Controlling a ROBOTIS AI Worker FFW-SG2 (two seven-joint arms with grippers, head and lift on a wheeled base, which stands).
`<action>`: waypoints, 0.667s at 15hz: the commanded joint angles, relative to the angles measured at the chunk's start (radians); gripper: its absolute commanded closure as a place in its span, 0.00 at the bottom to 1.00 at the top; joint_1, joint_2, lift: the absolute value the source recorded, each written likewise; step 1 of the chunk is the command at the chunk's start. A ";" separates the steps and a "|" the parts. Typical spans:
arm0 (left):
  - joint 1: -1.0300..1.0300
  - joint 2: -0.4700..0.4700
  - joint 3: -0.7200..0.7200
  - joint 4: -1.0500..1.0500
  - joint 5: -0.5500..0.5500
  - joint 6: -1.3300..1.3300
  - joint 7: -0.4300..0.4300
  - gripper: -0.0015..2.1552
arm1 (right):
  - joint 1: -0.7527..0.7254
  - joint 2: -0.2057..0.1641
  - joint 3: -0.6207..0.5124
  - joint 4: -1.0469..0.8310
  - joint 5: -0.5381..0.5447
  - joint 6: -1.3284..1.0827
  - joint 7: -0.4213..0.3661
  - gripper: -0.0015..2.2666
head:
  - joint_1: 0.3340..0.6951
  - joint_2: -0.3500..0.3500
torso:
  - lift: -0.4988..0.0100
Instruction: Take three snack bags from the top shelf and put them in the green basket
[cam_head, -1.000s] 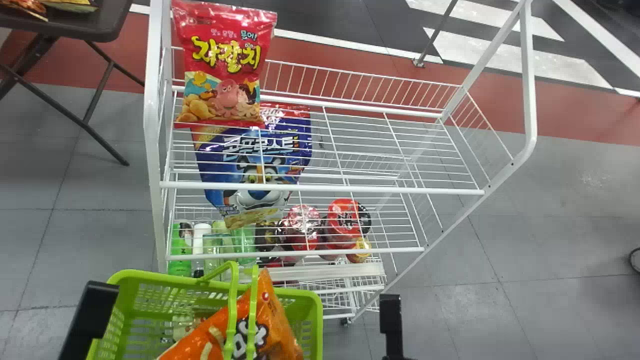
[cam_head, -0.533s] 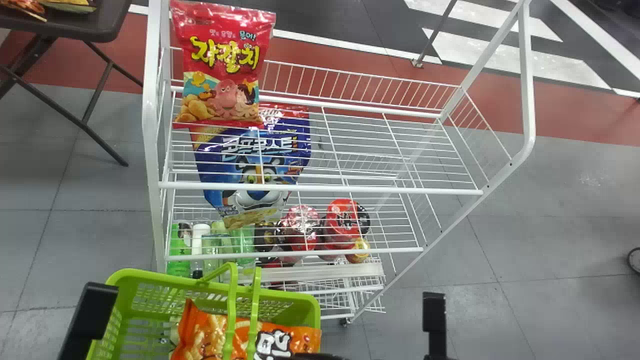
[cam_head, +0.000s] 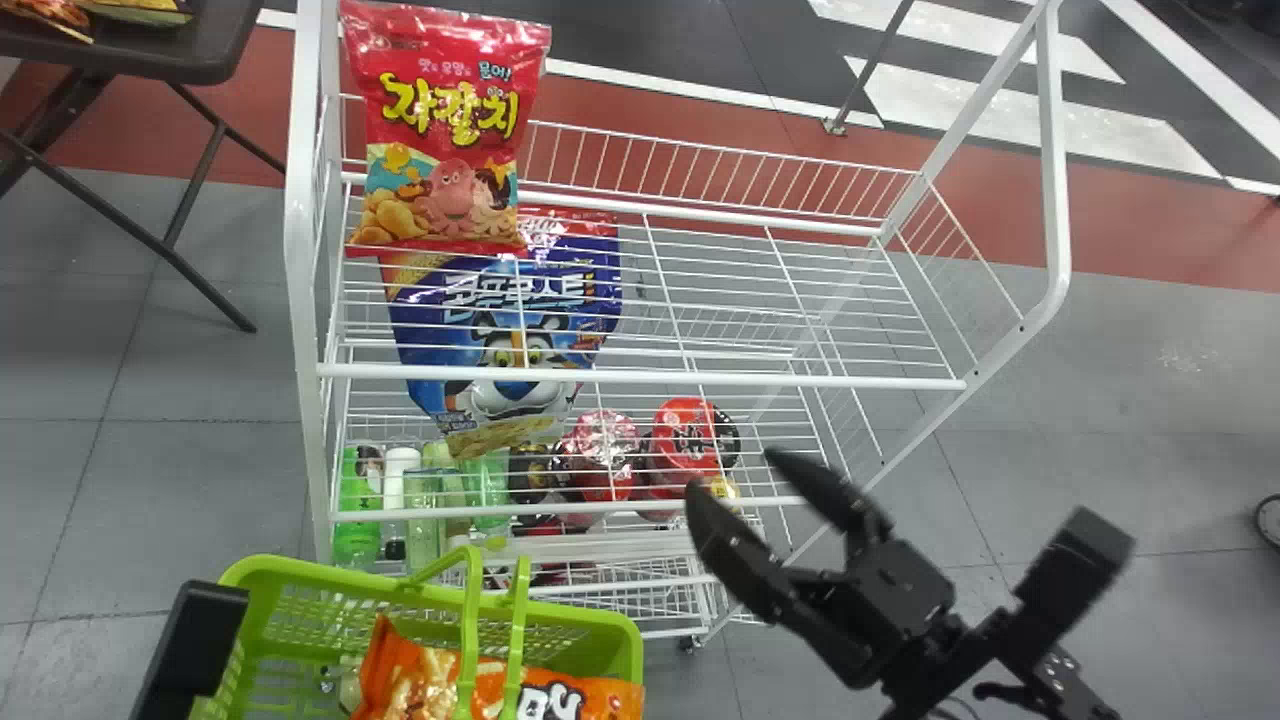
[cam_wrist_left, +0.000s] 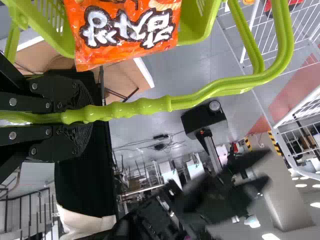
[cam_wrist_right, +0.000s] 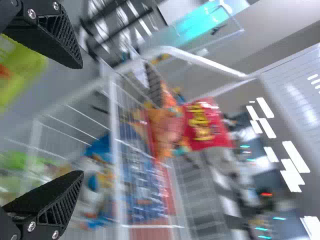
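Right gripper (cam_head: 742, 476): since the last frame, we see it swing up and in toward the rack (cam_head: 640, 376), its fingers now in sight.
Green basket (cam_head: 250, 572): we find it, with the left gripper (cam_head: 197, 640), slightly nearer us than before.
Right jaws: we see them wide, with a gap between the tips.
Red snack bag (cam_head: 445, 130): on the top shelf, at the rack's left end; in the right wrist view we see it beyond the open jaws, well apart from them.
Orange snack bag (cam_head: 400, 672): inside the basket, below the handles, well apart from the right jaws.
Left jaws: we have them closed around a green basket handle (cam_wrist_left: 142, 106).
Blue bag (cam_head: 515, 330): under the top shelf, we see it through the wires.
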 joint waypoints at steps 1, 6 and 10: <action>0.002 0.000 -0.002 0.007 -0.001 0.000 0.003 0.93 | 0.056 -0.011 0.104 -0.009 0.088 -0.236 -0.127 0.02 | 1.00 0.00 | 0.89; 0.008 0.003 0.024 0.019 -0.001 0.000 -0.025 0.93 | 0.096 -0.113 0.440 -0.051 0.361 -0.209 -0.561 0.02 | 1.00 0.00 | 0.89; 0.034 0.006 0.046 0.012 0.014 0.000 -0.036 0.93 | 0.089 -0.113 0.426 -0.057 0.321 -0.135 -0.529 0.02 | 1.00 0.00 | 0.89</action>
